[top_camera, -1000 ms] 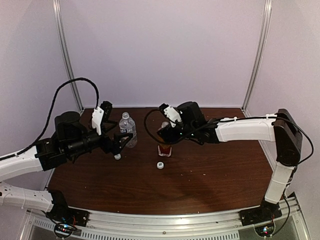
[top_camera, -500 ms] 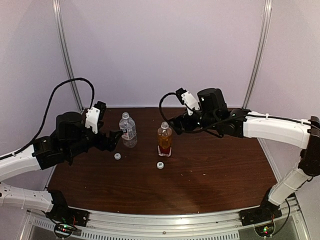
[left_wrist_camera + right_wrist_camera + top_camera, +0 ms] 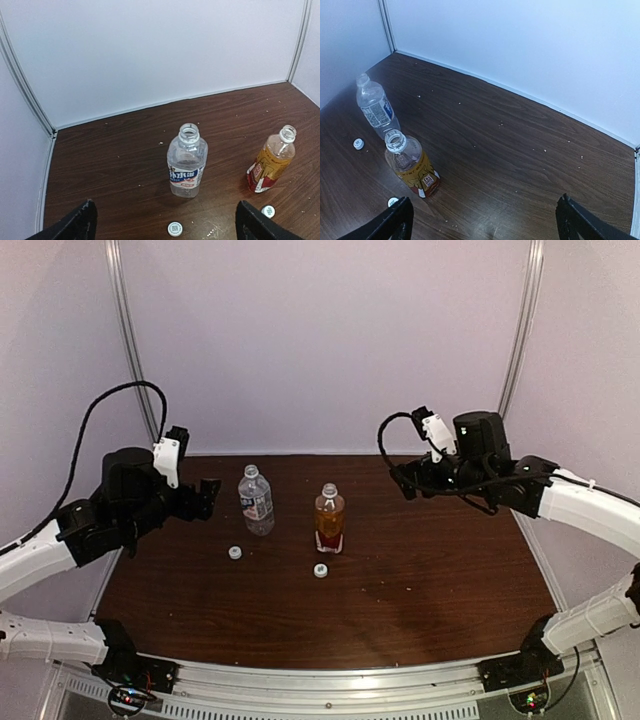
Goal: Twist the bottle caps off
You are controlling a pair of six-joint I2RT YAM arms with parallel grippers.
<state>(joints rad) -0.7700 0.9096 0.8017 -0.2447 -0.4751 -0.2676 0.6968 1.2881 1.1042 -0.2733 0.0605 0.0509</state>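
Note:
The clear bottle [image 3: 256,499] with a white-blue label stands upright and uncapped; it also shows in the left wrist view [image 3: 187,161] and the right wrist view [image 3: 375,106]. The amber bottle [image 3: 329,518] with a red-white label stands to its right, also uncapped [image 3: 271,160] [image 3: 410,163]. One white cap [image 3: 235,553] lies on the table in front of the clear bottle [image 3: 174,228] [image 3: 358,144]. The other cap [image 3: 320,570] lies in front of the amber bottle [image 3: 268,211] [image 3: 393,201]. My left gripper [image 3: 205,497] is open and empty, left of the clear bottle. My right gripper [image 3: 404,480] is open and empty, right of the amber bottle.
The dark wooden table [image 3: 420,580] is enclosed by white walls at the back and sides, with metal posts [image 3: 515,345] in the back corners. Small crumbs are scattered over the wood.
Both arms have drawn back from the bottles, the left one to the left and the right one to the right. The bottles and caps have not moved.

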